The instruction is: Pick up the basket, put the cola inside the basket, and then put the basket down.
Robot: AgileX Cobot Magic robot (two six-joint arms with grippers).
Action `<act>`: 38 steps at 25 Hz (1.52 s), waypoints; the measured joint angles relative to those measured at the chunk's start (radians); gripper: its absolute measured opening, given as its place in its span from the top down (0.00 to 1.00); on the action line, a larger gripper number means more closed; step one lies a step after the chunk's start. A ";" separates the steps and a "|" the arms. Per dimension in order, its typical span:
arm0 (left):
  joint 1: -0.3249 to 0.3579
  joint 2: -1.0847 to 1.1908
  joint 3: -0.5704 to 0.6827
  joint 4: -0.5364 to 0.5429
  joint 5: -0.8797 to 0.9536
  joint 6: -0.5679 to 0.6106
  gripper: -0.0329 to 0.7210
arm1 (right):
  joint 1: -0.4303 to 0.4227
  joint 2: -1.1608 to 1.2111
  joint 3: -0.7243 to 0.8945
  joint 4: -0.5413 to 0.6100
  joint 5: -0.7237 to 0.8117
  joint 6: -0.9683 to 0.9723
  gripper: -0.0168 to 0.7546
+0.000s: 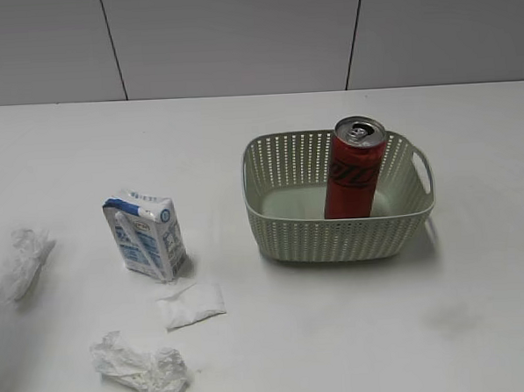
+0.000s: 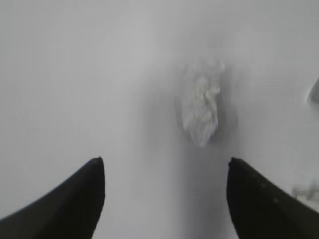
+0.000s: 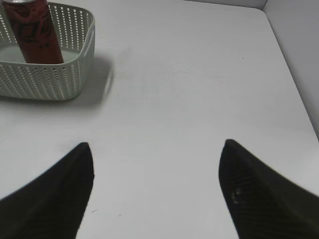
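The cola (image 1: 358, 169) stands upright inside the basket (image 1: 339, 233), which rests on the counter (image 1: 339, 332), ahead and to the left of the right hand (image 3: 155, 159). Both hands are spread apart and empty; the left hand (image 2: 164, 172) hovers just short of a crumpled tissue (image 2: 201, 112).

upright milk carton (image 1: 146, 234), three crumpled tissues (image 1: 141, 367) around, white table (image 1: 339, 332).

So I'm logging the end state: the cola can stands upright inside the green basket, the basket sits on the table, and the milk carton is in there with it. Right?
Not quite. The cola can does stand upright inside the basket, which sits on the table. But the milk carton is not in the basket; it stands on the table well to the left of it, as the exterior view shows.
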 joint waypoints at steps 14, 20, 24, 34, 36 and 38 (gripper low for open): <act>0.000 -0.710 0.550 -0.016 -0.128 0.004 0.19 | 0.000 0.000 0.000 0.000 0.000 0.000 0.21; 0.000 -1.011 0.680 -0.021 -0.135 0.004 0.19 | 0.000 0.000 0.000 0.000 -0.001 0.000 0.21; 0.000 -1.180 0.725 -0.021 -0.154 0.004 0.19 | 0.000 0.000 0.000 0.000 -0.001 0.000 0.21; 0.000 -1.456 0.732 -0.022 -0.160 0.004 0.19 | 0.000 0.000 0.000 0.000 -0.001 0.000 0.21; 0.000 -1.492 0.732 -0.022 -0.160 0.004 0.19 | 0.000 0.000 0.000 0.000 -0.001 0.000 0.21; 0.000 -1.532 0.732 -0.022 -0.160 0.004 0.19 | 0.000 0.000 0.000 0.000 -0.001 0.000 0.21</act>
